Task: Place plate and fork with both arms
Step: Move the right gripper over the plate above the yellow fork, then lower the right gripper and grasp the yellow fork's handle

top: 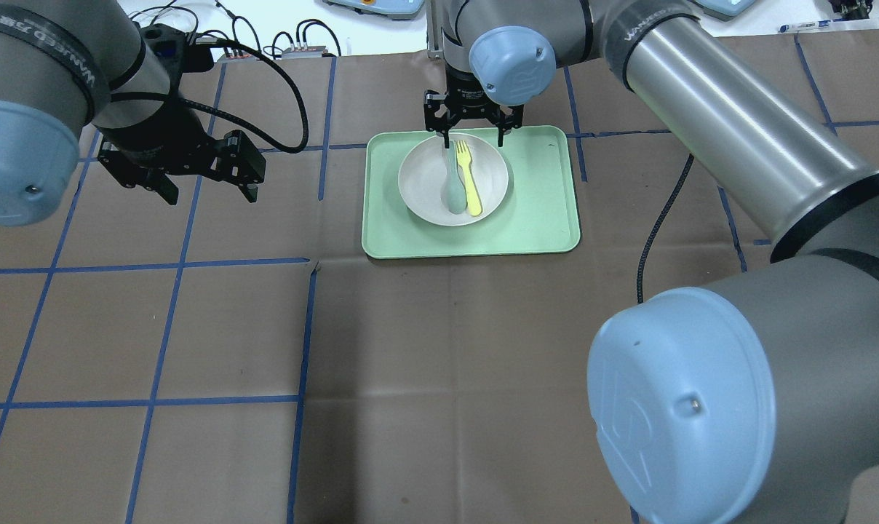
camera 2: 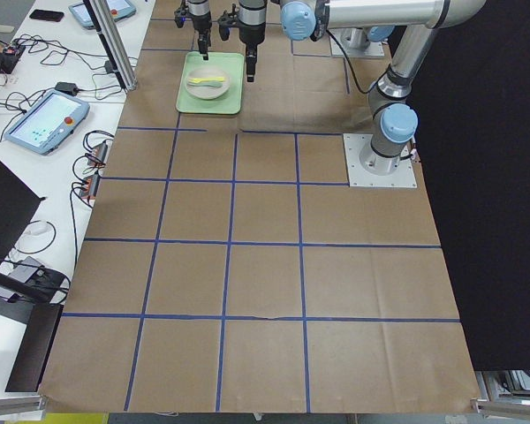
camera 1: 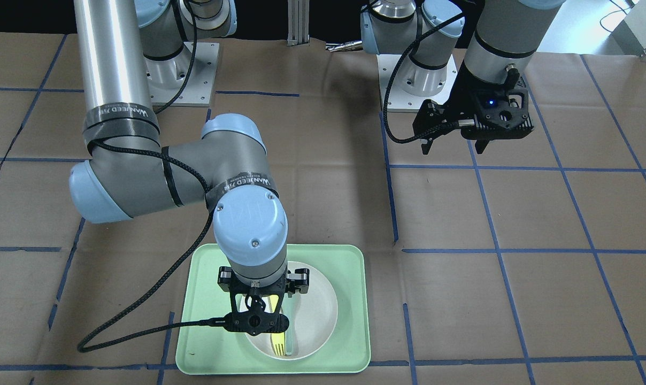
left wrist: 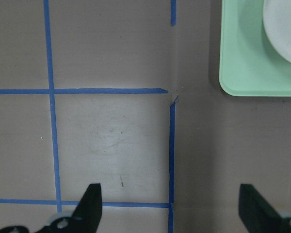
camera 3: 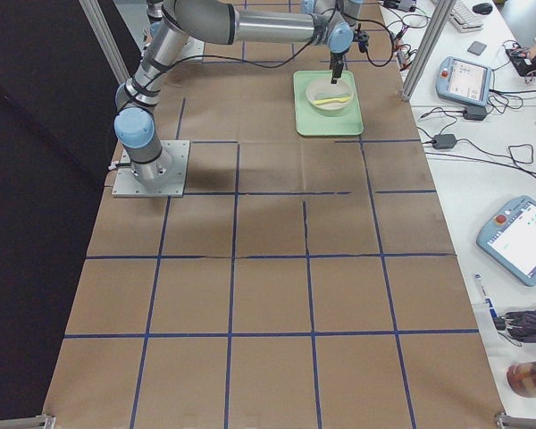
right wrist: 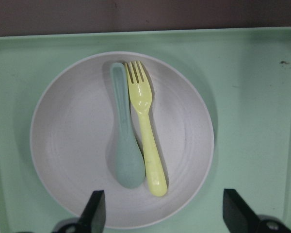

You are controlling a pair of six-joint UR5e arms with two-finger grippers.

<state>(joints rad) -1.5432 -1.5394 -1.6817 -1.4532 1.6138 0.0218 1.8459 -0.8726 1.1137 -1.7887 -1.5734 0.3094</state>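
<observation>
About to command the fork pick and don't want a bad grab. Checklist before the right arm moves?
1. Right gripper open and empty: ok.
2. Right gripper over the plate, with the fork lying within its finger span: ok.
3. Fork clear of the spoon: not ok. They lie side by side and appear to touch.
4. Plate inside the tray, off its rim: ok.
5. Left gripper open and empty, over bare table beside the tray: ok.
6. Right fingertip height above the plate: well clear.
</observation>
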